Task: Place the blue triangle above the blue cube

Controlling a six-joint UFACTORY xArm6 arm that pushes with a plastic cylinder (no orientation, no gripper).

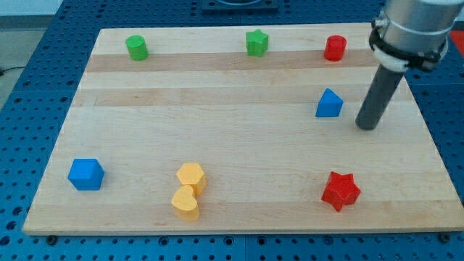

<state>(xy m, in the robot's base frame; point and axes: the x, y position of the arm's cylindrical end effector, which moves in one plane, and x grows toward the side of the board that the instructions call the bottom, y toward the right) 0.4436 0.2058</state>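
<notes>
You can see my tip just to the view's right of the blue triangle, not touching it. The blue cube sits well apart at the bench's lower left, near two touching yellow blocks.

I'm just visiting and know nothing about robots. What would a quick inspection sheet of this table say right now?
Surface: wooden board lying on a blue perforated bench.
Job's things: blue triangle at the view's right; blue cube at the view's lower left, far from it.
Clutter: green cylinder, green star and red cylinder along the view's top; two yellow blocks touching near the bottom; red star at lower right.
Gripper: none fitted; my tip sits just right of the blue triangle, with a small gap.
Cables: a dark one at the view's left edge, off the bench.
Surroundings: the blue bench around the board, a grey area at the view's upper left, something red at the upper right edge.
</notes>
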